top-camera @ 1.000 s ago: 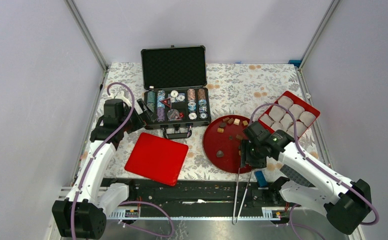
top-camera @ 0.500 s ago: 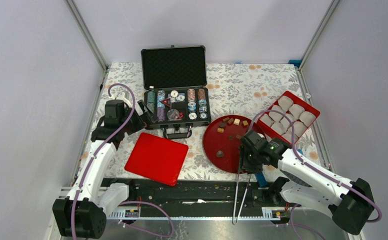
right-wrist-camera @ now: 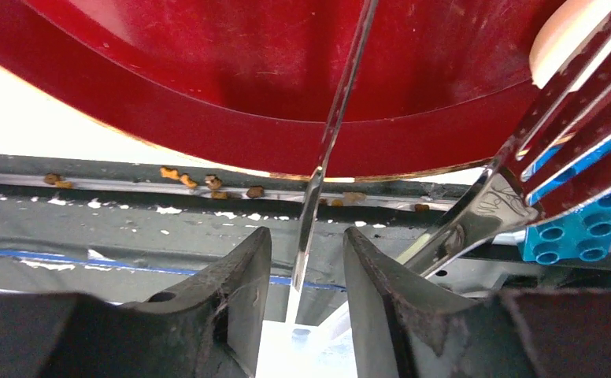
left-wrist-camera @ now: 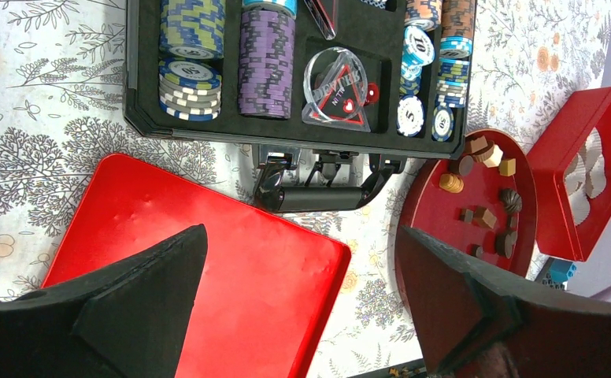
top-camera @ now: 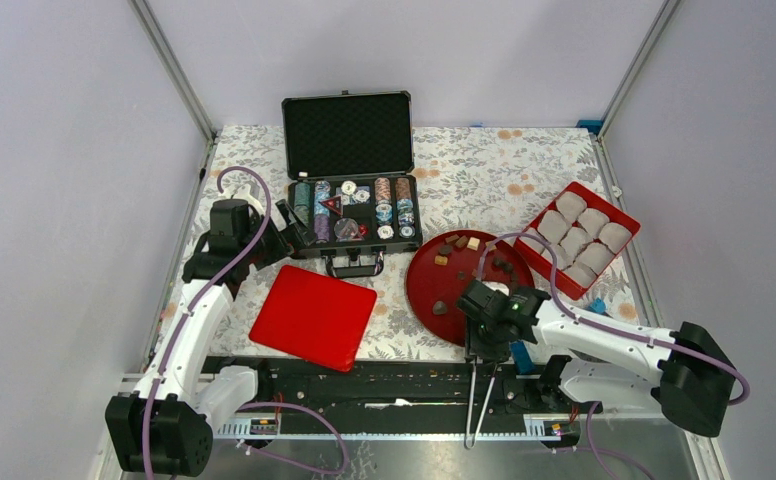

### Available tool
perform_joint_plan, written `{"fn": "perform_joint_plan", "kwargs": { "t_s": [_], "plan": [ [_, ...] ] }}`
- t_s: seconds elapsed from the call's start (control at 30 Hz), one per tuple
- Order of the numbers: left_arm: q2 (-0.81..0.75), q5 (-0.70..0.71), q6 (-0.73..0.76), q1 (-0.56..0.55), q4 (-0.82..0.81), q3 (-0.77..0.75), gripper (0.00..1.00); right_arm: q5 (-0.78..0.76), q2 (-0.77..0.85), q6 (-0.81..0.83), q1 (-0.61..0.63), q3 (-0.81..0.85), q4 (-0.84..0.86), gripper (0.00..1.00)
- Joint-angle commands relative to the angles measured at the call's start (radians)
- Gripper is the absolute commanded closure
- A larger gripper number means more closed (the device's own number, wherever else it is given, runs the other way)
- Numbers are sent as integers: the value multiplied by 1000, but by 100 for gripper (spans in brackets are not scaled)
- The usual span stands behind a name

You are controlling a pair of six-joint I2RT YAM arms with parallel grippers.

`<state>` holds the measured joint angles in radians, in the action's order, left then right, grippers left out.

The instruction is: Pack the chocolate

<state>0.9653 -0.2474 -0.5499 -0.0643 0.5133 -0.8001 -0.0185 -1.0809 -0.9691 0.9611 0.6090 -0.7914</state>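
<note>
Because the chocolate (top-camera: 474,243) is a scatter of tiny dark, tan and cream bits, I list it as light, firm, but likely to chip or smear, with the rounded lumps apt to roll. It is best taken one piece at a time across opposite sides, with the tongs (top-camera: 476,395) and not the claw itself. Location: on the round red plate (top-camera: 424,285), mostly at its far side, ahead of my right claw (top-camera: 484,345) and well off to the right of my left claw (left-wrist-camera: 301,236). Right claw: narrow, low at the plate's near rim, with one thin tong blade (right-wrist-camera: 318,181) in the gap and daylight either side, so not yet pinched; the forked blade (right-wrist-camera: 523,157) lies just to its right. Left claw: wide, holding nothing, over the red lid (top-camera: 314,317), with the poker case (top-camera: 354,215) just ahead. Edges: plate rim ahead, black rail (top-camera: 364,375) beneath, blue brick (right-wrist-camera: 574,236) just beside the fork. Destination, I judge: the red box (left-wrist-camera: 553,165) of white paper cups (top-camera: 574,243), ahead and right, close beside the plate. Open bench (top-camera: 464,160) lies farther ahead.
</note>
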Motion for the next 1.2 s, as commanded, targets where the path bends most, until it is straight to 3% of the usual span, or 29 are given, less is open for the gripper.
{"fn": "perform_joint_plan", "kwargs": {
  "t_s": [0.0, 0.1, 0.3, 0.53, 0.7, 0.9, 1.17],
  "plan": [
    [1, -25, 13, -2, -52, -5, 1, -32, -27, -46, 28, -28, 39, 56],
    [0, -24, 14, -2, -52, -7, 1, -39, -33, -49, 36, -40, 46, 62],
    [-1, -22, 15, -2, -52, -5, 1, -99, -10, -31, 36, 53, -36, 100],
    [3, -25, 15, -2, -52, -5, 1, -218, -82, 175, 4, 430, -254, 100],
    [-7, -23, 24, -2, -52, -7, 1, -158, -224, 483, -247, 691, -226, 100],
    [-23, -20, 19, -2, -52, -5, 1, -211, -517, 717, -460, 1056, -155, 100],
    [-42, -1, 20, -2, -27, -10, 1, -300, -964, 868, -583, 1560, -166, 100]
  ]
}}
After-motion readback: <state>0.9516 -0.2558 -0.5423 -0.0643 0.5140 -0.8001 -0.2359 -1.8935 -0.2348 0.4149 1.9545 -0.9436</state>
